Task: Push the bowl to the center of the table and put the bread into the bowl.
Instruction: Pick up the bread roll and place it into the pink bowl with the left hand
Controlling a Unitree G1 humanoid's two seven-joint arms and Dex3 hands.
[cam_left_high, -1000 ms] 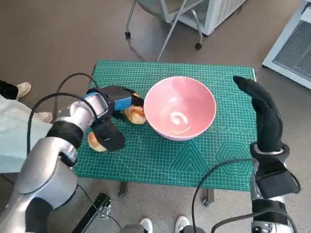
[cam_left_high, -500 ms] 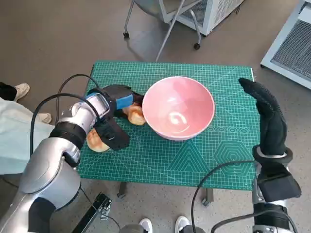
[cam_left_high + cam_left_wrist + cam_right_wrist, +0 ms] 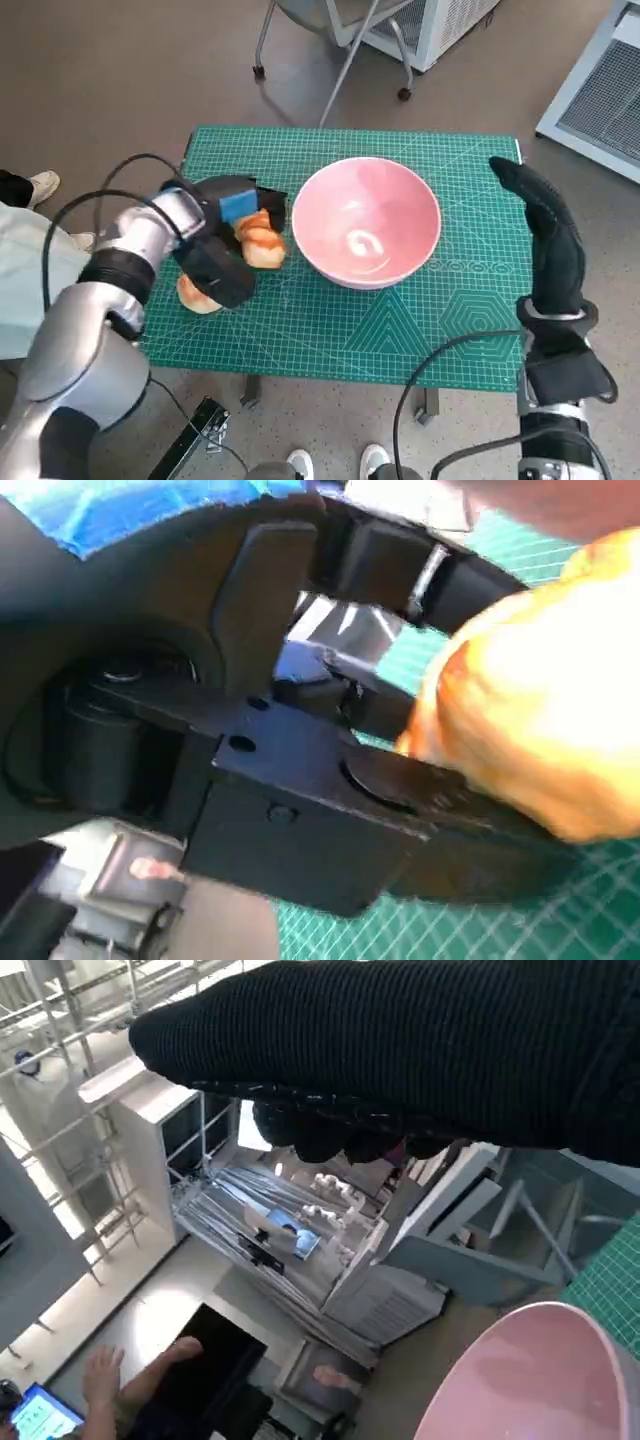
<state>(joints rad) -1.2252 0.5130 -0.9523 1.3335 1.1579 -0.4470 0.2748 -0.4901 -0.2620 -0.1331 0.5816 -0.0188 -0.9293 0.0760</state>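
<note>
Farthest left, beside the table's left edge: a person's shoe on the floor and a fold of pale cloth. Next, on the green cutting mat covering the table, near its left edge: one bread roll, lying flat and half hidden under the black fingers. Above it, the left hand, blue tape over its back, clamped round a second bread roll; thumb side below, fingers over the top. Seen close in the left wrist view: that same bread roll pressed against the black fingers, with green mat showing behind. Whether lifted clear of the mat or touching it, cannot tell. Just right of the held roll, almost touching it: the pink bowl, upright, about at the middle of the table, a white glare in its bottom. Rim of that bowl also caught in the right wrist view, and a person's hand far off by a screen. Farther right, at the table's right edge: the right hand in its black knitted glove, raised and flat, fingers stretched out, gripping nothing, apart from the bowl. Beyond the far edge, a wheeled chair base on the floor.
</note>
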